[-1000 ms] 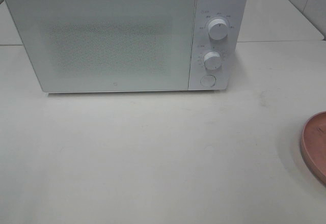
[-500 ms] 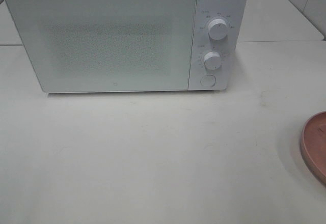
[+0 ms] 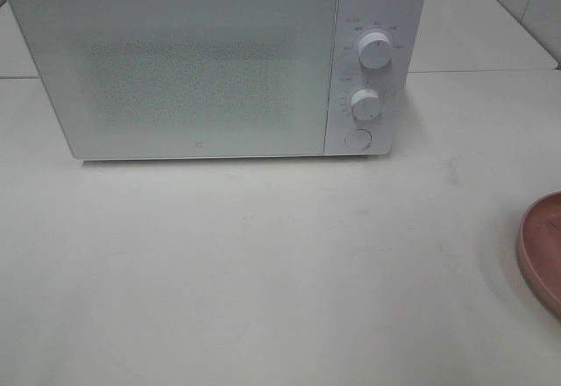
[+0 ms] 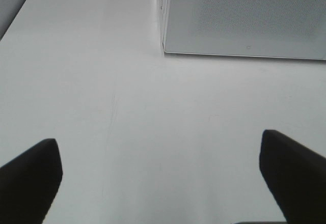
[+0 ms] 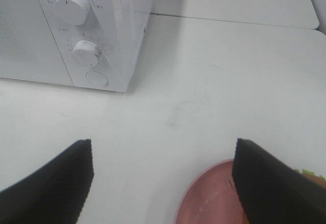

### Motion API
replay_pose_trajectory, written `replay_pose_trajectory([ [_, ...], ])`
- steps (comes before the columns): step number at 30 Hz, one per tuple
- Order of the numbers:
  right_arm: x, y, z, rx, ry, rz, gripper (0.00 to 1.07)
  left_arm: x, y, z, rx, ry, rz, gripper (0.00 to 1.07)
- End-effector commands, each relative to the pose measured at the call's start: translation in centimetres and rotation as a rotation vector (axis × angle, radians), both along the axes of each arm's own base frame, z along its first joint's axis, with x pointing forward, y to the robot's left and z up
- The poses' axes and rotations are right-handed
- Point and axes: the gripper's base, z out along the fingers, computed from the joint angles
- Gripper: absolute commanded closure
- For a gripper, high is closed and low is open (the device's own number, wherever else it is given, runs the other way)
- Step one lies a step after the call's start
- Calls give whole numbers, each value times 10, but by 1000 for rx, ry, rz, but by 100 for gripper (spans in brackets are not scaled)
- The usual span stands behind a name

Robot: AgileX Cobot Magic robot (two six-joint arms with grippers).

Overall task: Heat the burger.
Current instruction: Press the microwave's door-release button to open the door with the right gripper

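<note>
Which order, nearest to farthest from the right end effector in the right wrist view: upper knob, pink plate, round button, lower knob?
1. pink plate: on the table, right by the right end effector.
2. round button: foot of the microwave control panel.
3. lower knob: mid panel, just above the button.
4. upper knob: top of the panel.
</note>
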Motion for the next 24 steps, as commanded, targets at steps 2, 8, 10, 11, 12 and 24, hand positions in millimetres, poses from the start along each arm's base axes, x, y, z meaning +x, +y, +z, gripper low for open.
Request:
replay_pose_trajectory([
  [2,14,2,-2,3,-19,2,33,-3,-1,1,-2,-37,-2,9],
  [8,34,6,-7,8,-49,5,33,-3,-1,1,-2,-37,-2,9],
  [10,45,8,-10,10,-77,9,33,-3,-1,1,-2,-37,-2,9],
  [11,45,8,-10,10,-77,9,33,-3,-1,1,-2,-37,-2,9],
  [12,53,9,-12,13,-97,11,33,-3,-1,1,-2,-37,-2,9],
  [24,74,14,-40,50,-277,22,33,-3,-1,1,-2,-37,-2,9],
])
